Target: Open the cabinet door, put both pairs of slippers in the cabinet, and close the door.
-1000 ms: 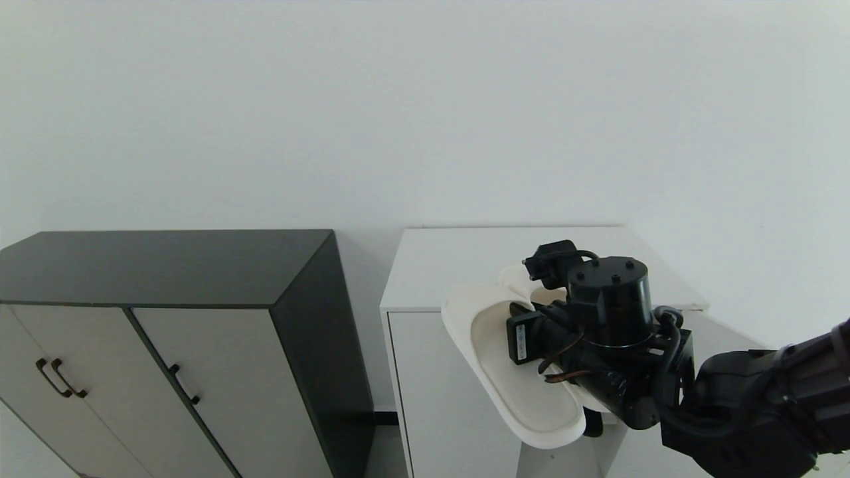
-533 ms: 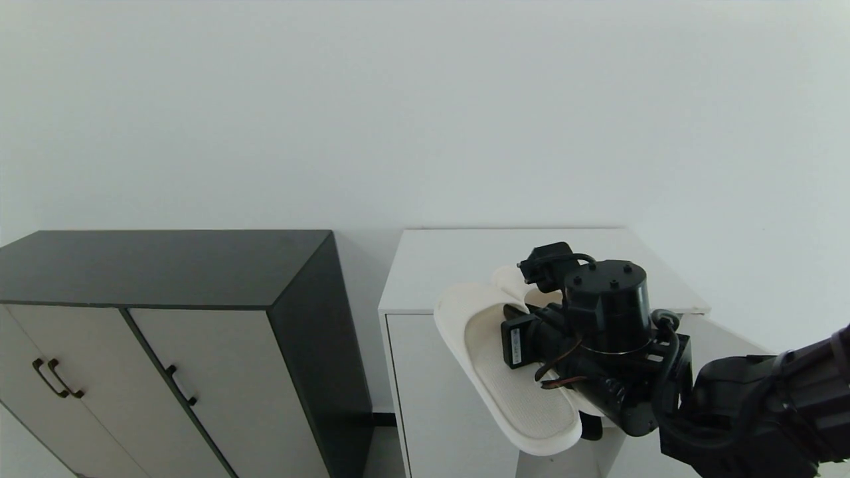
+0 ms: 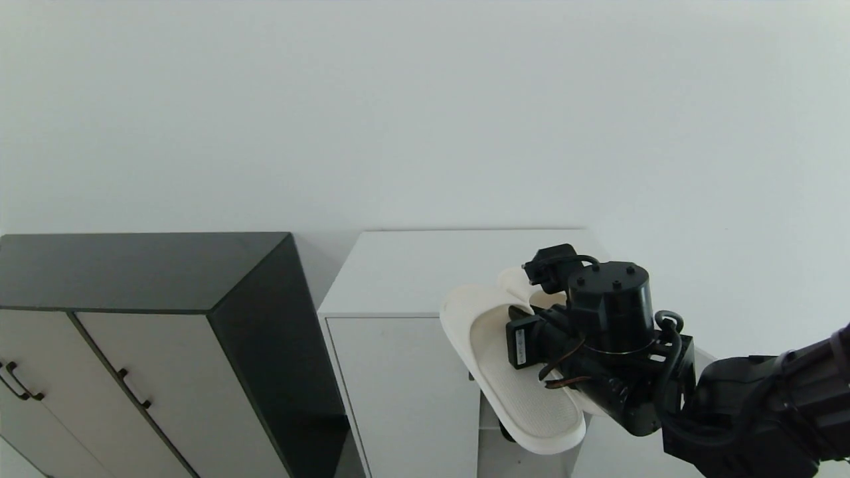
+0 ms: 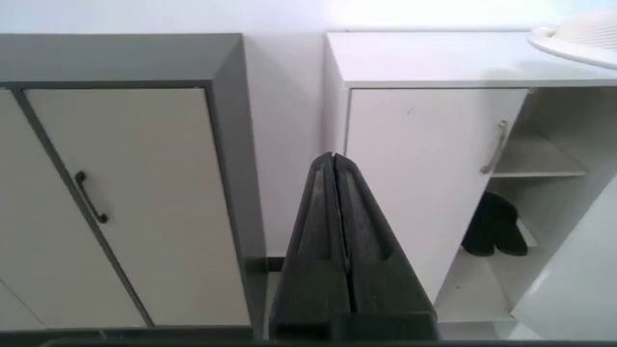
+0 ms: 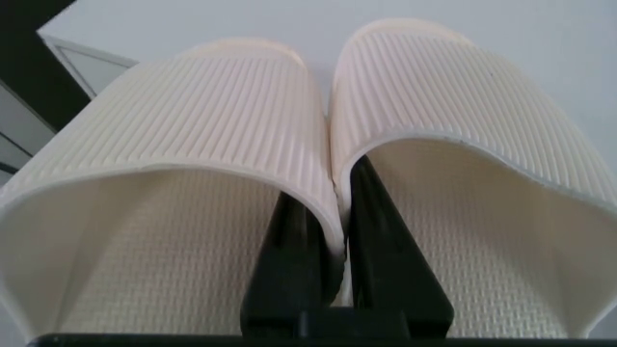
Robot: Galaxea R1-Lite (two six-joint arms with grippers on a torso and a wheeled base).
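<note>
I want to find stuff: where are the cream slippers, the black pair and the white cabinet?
cream slippers (image 3: 524,392), head view, footbed.
black pair (image 4: 496,224), left wrist view, middle.
white cabinet (image 3: 425,265), head view, top.

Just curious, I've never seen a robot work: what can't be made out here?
- Head view: inside of white cabinet, behind cream slippers and right gripper.
- Left wrist view: dark pair inside, too small for detail.
- Head view: left door of dark cabinet, cut by the edge.

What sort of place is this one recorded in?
Likely a home-style entryway or mock-up: a white cabinet with dark footwear on its shelf, a dark-topped cabinet beside it, and cream slippers in the right gripper.
</note>
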